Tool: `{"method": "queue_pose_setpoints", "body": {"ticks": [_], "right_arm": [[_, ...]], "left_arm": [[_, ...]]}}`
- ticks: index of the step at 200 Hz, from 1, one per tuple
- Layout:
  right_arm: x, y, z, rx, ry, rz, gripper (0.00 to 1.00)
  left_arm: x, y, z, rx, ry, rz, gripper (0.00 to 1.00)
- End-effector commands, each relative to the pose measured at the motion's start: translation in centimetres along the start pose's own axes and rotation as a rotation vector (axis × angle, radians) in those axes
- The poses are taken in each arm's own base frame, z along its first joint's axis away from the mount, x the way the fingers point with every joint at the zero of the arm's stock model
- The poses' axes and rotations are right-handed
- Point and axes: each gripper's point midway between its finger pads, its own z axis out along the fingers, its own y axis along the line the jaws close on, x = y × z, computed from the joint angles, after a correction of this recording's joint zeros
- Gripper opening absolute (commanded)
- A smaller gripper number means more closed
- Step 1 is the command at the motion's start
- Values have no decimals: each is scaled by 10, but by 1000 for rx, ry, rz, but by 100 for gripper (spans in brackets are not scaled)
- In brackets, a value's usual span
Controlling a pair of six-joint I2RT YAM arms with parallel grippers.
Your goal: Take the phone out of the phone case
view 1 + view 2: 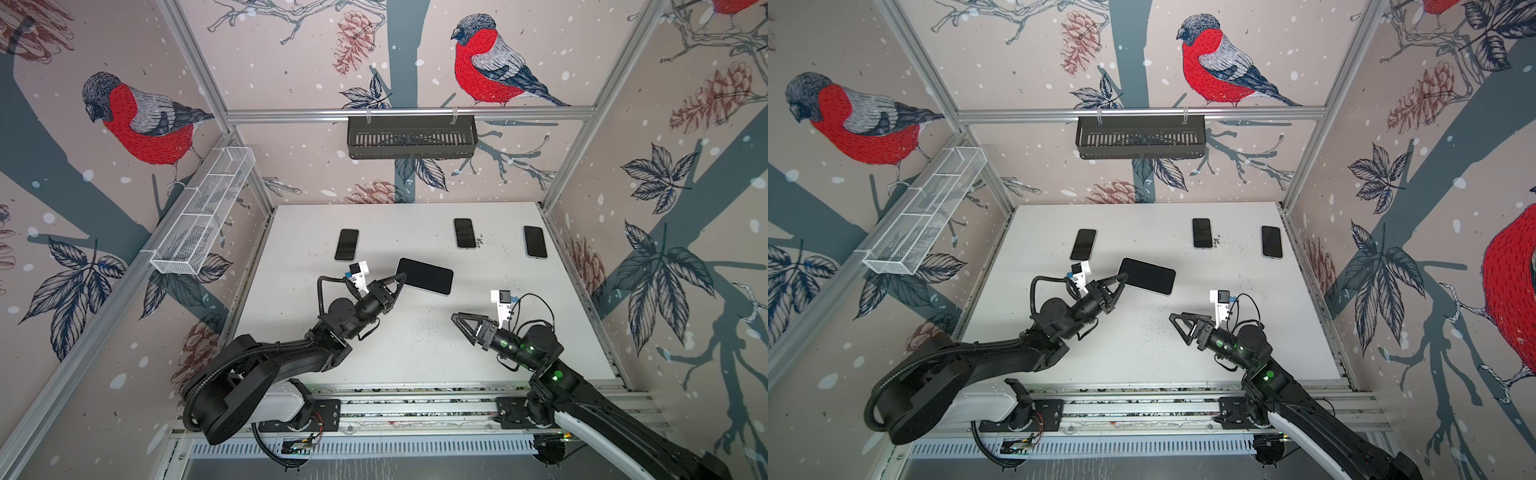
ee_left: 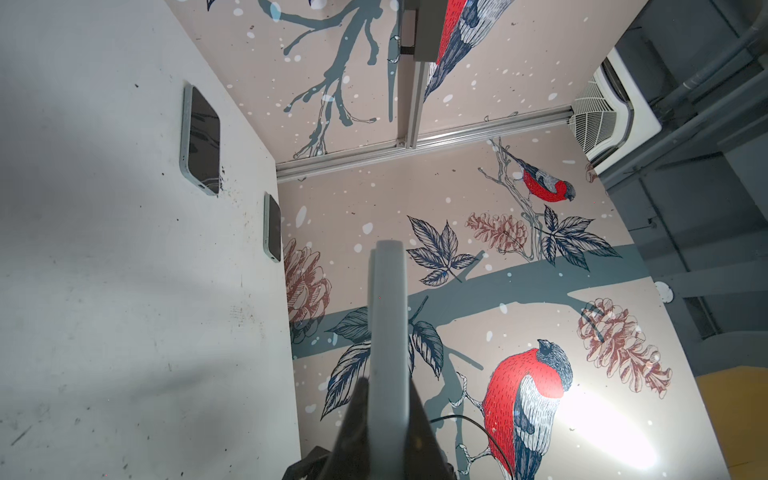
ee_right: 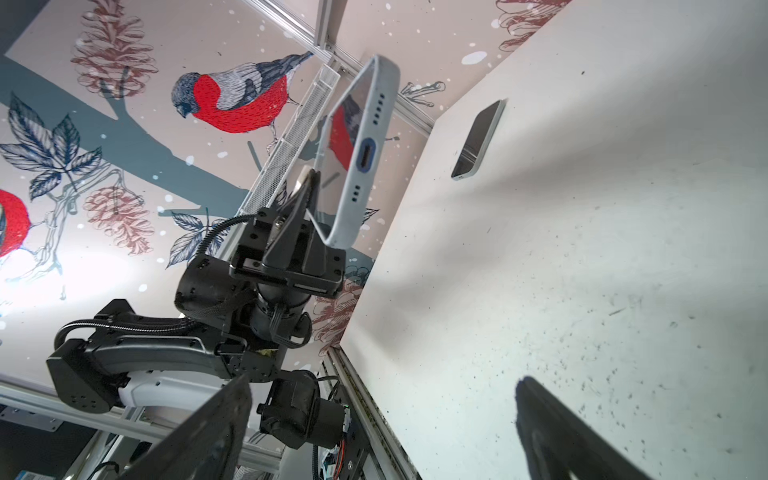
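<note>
Right jaws: seen nearest the front edge of the table, spread to their widest. Nothing is held or touched, and bare table shows between the two fingers.
Right jaws, place: held above the table on the right arm, tips turned towards the middle. They are well apart from the held phone.
Left jaws: closed tight on one short end of the phone case, one finger on the screen side and the other on the back.
Left jaws, place: carried on the left arm over the middle of the table, beyond the right jaws.
Phone: seated inside the phone case with its dark screen turned up. It is lifted clear of the table and reaches from the left jaws towards the right side.
Case detail: a pale grey rim is seen edge-on from the left wrist. From the right wrist, the free short end shows a charging port cut-out and rows of small holes.
Other phones: three lie flat and screen up along the far part of the table. One is far left, one far centre and one far right, each with a pale rim.
Side wall: a white mesh basket is hung on the left.
Back wall: a black slotted basket is hung from the rail.
</note>
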Motion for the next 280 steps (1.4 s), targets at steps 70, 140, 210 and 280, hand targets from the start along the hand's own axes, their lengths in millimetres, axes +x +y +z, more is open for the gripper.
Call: {"method": "queue_pose_setpoints", "body": {"ticks": [70, 140, 210, 280], "right_arm": [[-19, 30, -3, -139, -108, -59, 87], [-27, 37, 4, -164, -117, -40, 71], [-26, 29, 9, -146, -105, -18, 57], [-23, 18, 10, -117, -100, -12, 51]], "left_arm": [[8, -26, -11, 148, -19, -105, 0], [16, -22, -7, 168, 4, -118, 0], [23, -16, -7, 198, 22, -139, 0], [26, -18, -9, 221, 28, -137, 0]]}}
